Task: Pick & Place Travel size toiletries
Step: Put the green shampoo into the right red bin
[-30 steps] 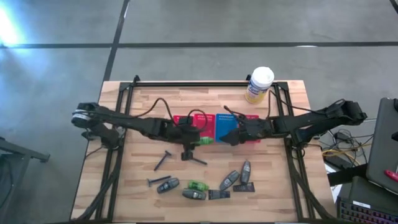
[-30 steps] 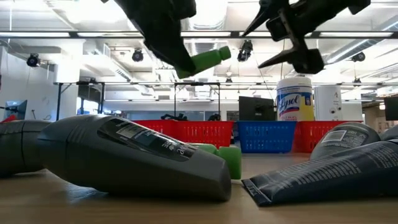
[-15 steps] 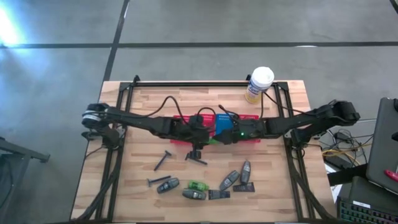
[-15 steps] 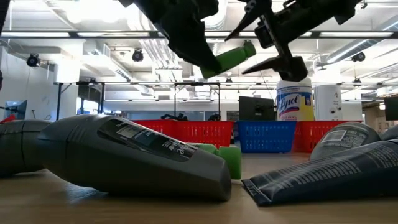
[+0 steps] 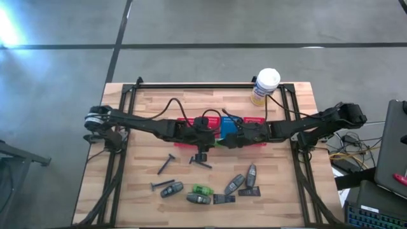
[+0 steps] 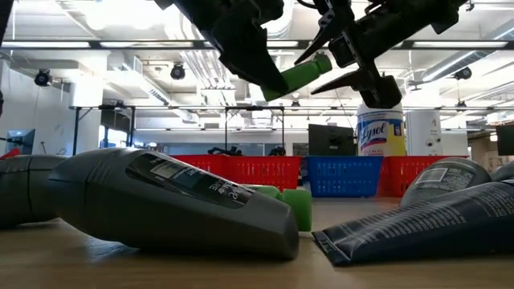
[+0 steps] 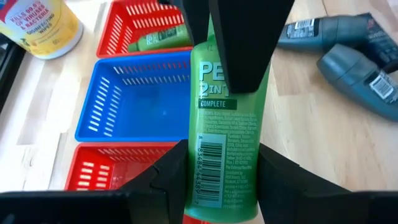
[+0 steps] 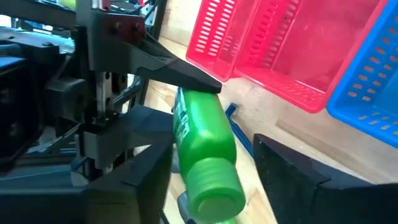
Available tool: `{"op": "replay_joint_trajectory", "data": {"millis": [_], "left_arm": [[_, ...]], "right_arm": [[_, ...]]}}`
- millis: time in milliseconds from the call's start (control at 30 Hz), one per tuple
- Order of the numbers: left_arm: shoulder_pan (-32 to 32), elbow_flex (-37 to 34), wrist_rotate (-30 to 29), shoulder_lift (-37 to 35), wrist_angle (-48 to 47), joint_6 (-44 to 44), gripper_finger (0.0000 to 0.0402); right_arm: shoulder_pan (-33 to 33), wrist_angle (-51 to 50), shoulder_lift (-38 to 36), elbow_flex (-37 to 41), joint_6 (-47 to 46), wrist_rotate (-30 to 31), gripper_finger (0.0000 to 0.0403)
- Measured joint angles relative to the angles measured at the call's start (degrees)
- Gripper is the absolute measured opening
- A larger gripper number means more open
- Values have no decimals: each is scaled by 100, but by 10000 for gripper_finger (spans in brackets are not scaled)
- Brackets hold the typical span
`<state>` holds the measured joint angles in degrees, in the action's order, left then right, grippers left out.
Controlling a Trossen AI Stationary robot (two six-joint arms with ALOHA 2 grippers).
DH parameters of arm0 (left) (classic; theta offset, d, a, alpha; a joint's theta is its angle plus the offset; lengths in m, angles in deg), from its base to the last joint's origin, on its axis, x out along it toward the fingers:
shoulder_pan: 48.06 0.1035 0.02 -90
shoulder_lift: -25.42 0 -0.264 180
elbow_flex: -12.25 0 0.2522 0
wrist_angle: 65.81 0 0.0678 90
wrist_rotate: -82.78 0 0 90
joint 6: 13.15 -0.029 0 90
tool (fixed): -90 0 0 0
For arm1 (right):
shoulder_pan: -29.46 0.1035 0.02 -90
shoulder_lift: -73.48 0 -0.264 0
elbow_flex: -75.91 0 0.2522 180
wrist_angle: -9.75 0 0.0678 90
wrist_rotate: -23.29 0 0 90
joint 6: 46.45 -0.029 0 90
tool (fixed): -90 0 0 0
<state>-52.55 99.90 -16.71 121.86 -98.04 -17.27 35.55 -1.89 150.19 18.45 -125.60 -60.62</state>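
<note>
My left gripper [image 7: 221,171] is shut on a bright green little bottle [image 7: 227,118] in the air above the front edge of the baskets. In the low view the bottle [image 6: 295,75] tilts with its cap end higher, toward my right gripper [image 6: 336,67]. My right gripper [image 8: 217,177] is partly open and closing, one finger on either side of the cap [image 8: 214,186]; I cannot tell whether they touch it. Another green bottle [image 7: 158,40] lies in the far red basket [image 7: 134,22]. Grey tubes [image 5: 234,184], razors [image 5: 166,164], sachets [image 5: 224,199] and one green bottle [image 5: 202,189] lie on the table. My left gripper pinches the bottle's lower body near its base, by the barcode [image 7: 211,162], between its two fingers [image 7: 174,177]. The fingers come from the table's left. The bottle is lifted clear and tilted, cap end up and away from the gripper.
A blue basket [image 5: 227,127] sits between two red ones [image 5: 189,122] [image 5: 255,121] at mid-table. The yellow canister with a white lid [image 5: 265,86] stands at the far edge. The loose toiletries crowd the near middle; bare wood lies to the near left and right.
My left gripper has carried the green bottle up and toward the table's right, over the baskets' front edge. My right gripper has moved left toward it, closing partway, and its fingers now stand around the bottle's cap end.
</note>
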Motion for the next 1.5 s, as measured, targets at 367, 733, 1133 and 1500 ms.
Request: {"op": "replay_joint_trajectory", "data": {"millis": [367, 733, 1133, 1500], "left_arm": [[0, -7, 42, 7, 73, -11, 155], [-7, 1, 42, -7, -704, -9, 223], [-7, -185, -349, -109, -1769, 381, 245], [4, -324, -365, -111, -1699, 400, 245]], "right_arm": [[0, 40, 14, -7, 3, 52, 108], [3, -1029, -298, 11, 293, 480, 97], [1634, -4626, -1293, -2, -2092, 3669, 97], [2067, -5773, -377, -42, -3667, 3947, 99]]}}
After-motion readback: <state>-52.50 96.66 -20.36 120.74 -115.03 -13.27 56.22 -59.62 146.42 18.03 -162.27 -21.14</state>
